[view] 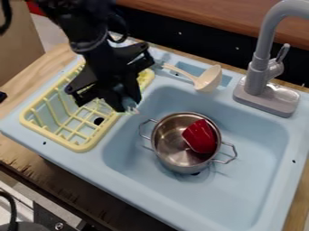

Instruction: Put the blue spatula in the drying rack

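My black gripper (128,106) hangs from the upper left, above the right side of the yellow drying rack (78,146) and close to the sink's left edge. At its lower end is a pale bluish, partly see-through bit; whether that belongs to the gripper or to a blue spatula I cannot tell. The rack stands on the left part of the light blue sink unit, and the arm hides its upper middle. Its visible front part has bare ribs and a grid floor.
In the sink basin (253,180) stands a metal pot (172,149) with two handles, holding a red object (200,136). A cream ladle (208,80) lies along the back ledge. The grey faucet (259,74) rises at the back right.
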You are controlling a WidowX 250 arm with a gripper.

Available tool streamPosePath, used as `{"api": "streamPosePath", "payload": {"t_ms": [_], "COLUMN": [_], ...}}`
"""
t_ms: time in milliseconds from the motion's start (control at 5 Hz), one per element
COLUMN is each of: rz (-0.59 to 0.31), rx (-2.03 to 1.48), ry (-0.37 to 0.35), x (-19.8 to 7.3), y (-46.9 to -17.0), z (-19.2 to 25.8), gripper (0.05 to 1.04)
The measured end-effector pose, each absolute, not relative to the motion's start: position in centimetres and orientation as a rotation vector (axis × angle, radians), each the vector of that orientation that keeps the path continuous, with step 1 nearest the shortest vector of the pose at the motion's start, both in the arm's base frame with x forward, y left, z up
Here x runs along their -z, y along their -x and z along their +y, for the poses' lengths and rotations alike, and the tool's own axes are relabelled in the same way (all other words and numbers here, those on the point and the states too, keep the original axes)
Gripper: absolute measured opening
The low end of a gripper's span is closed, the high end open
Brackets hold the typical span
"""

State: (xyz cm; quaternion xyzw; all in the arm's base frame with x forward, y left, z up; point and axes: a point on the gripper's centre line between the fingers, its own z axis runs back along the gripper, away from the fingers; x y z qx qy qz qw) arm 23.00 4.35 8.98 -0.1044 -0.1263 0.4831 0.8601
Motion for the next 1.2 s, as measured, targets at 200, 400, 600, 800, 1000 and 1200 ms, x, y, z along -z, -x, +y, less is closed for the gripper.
{"api": "streamPosePath", "payload": {"t_ms": [200, 400, 600, 800, 1000, 1200], "rz": [-0.289, -0.346, -0.361, -0.35, -0.385, -0.377], "rx": [-1.006, -1.029, -1.028, -1.033, -1.031, -1.028], "ry": [0.215, 0.202, 0.21, 0.197, 0.196, 0.191], "x": [-7.9, -6.9, -6.3, -5.6, -5.6, -5.4], "y": [-23.7, -24.3, -24.7, -25.1, -25.6, -25.5], "z": [5.8, 6.9, 7.5, 7.9, 8.2, 8.3], "gripper": [0.234, 0.234, 0.234, 0.234, 0.234, 0.274]}}
